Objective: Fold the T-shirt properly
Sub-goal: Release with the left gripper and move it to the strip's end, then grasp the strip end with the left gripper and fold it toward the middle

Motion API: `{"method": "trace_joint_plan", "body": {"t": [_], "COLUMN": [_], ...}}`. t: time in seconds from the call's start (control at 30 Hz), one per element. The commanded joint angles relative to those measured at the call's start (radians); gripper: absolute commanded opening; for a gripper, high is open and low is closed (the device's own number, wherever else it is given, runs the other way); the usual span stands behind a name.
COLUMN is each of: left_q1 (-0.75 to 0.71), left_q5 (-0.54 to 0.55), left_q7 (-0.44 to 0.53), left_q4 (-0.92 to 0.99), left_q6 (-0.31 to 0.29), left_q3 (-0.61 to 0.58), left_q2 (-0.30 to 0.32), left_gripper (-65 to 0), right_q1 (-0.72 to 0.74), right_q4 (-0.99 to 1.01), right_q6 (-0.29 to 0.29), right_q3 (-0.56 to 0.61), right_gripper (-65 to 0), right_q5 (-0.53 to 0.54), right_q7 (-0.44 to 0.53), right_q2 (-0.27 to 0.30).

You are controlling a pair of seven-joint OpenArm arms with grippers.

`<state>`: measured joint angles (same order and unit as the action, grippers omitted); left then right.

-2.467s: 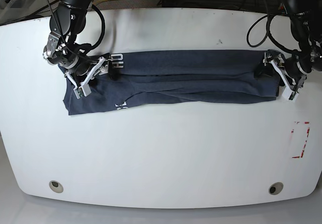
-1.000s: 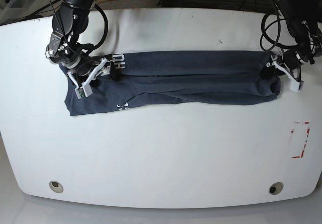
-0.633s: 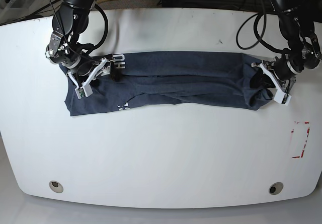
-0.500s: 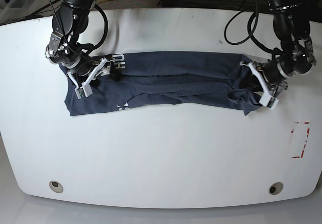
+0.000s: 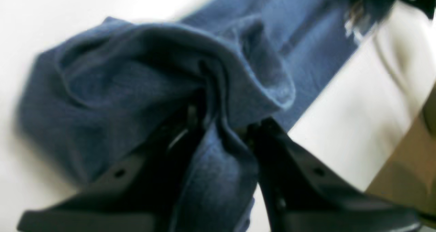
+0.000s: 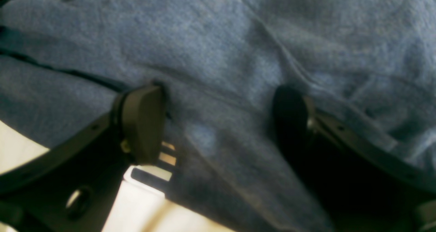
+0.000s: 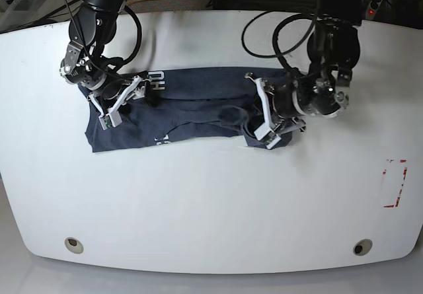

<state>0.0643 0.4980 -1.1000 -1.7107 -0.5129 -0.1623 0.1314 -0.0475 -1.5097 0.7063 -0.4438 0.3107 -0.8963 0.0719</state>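
Note:
The dark blue T-shirt (image 7: pixel 192 102) lies as a long band across the white table (image 7: pixel 211 201), white letters showing near its left end. My left gripper (image 7: pixel 259 115) is shut on the shirt's right end, which is doubled over toward the middle. In the left wrist view the bunched T-shirt (image 5: pixel 143 75) is pinched in the left gripper (image 5: pixel 224 126). My right gripper (image 7: pixel 120 102) rests on the shirt's left end, open. In the right wrist view the right gripper (image 6: pixel 218 123) has its fingers (image 6: pixel 143 123) spread wide on the T-shirt (image 6: pixel 238 48).
A red-outlined rectangle (image 7: pixel 395 183) is marked near the table's right edge. Two round holes (image 7: pixel 74 244) (image 7: pixel 361 246) sit near the front edge. Cables hang behind the table's far edge.
My left gripper has dragged the shirt's right end leftward, from the table's right side to about the middle, shortening the band. The right arm has stayed put.

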Motion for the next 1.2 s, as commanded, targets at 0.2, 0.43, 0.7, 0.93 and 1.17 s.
{"method": "trace_joint_plan", "body": {"t": [0.2, 0.43, 0.7, 0.93, 1.17], "left_q1": [0.044, 0.058, 0.087, 0.056, -0.021], "left_q5": [-0.065, -0.072, -0.123, -0.289, -0.292], "left_q7": [0.031, 0.031, 0.041, 0.110, 0.113], "left_q4": [0.007, -0.059, -0.177, -0.179, -0.174], "left_q6": [0.007, 0.009, 0.009, 0.000, -0.065], "left_q3": [-0.119, -0.194, -0.253, -0.121, -0.108], "left_q2": [-0.005, -0.028, -0.031, -0.009, 0.049], "left_gripper": [-42.2, -16.2, -17.9, -17.9, -18.1], "right_q1": [-0.002, 0.002, 0.004, 0.005, 0.033], "right_q4": [0.002, 0.085, 0.097, -0.022, -0.176], "right_q6": [-0.008, -0.008, -0.008, -0.008, -0.008], "right_q3": [0.001, 0.001, 0.001, 0.001, -0.005], "right_gripper": [-17.1, -17.1, -17.1, -17.1, -17.0], "right_q5": [-0.029, -0.029, -0.023, -0.021, -0.021], "right_q7": [-0.050, -0.047, -0.045, -0.057, -0.157], "right_q2": [0.004, 0.006, 0.003, -0.008, -0.010]}}
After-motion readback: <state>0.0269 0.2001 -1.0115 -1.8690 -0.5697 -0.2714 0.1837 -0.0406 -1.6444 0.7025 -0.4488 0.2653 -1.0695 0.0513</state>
